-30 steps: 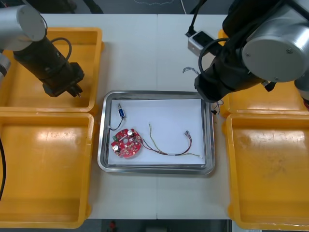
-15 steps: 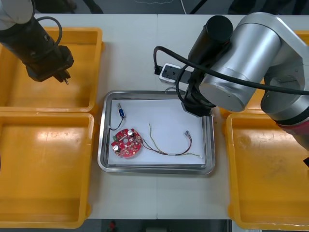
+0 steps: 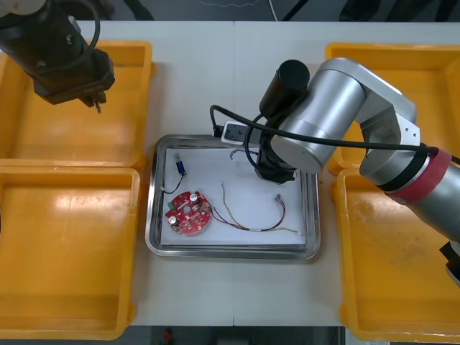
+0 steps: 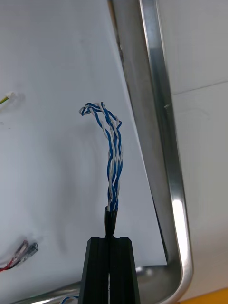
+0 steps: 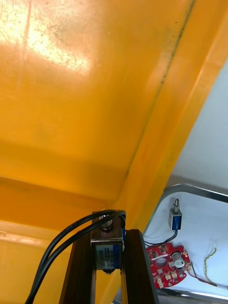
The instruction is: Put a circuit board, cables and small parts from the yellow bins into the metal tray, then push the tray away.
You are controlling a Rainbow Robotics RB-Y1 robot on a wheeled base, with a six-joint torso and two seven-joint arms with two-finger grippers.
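**Front view.** The right arm (image 3: pixel 323 122) reaches over the far half of the metal tray (image 3: pixel 233 253). The left gripper (image 3: pixel 95 103) hangs above the far left yellow bin (image 3: pixel 136 79), well to the tray's left. In the tray lie a round red circuit board (image 3: pixel 188 213) at the near left, a red and yellow cable (image 3: pixel 251 219) towards the near right, and a small metal part (image 3: pixel 180 168) by the left rim.

**Right wrist view.** The right gripper (image 4: pixel 110 240) is pinched on the black sleeve in the middle of a twisted blue and white cable (image 4: pixel 111 152). The cable hangs over the tray's white inside, just beside a rim corner. Whether it touches the tray floor cannot be told.

**Left wrist view.** The left gripper is clamped on a second small metal part (image 5: pixel 107 249) with black leads (image 5: pixel 71 237), above the bin and beside its tray-side wall.

**Step in hand.** This appears to be delivery of the cable. The next move calls for parting the right fingers so the cable drops inside the rim. The left arm must then carry its part over the bin wall to the tray.
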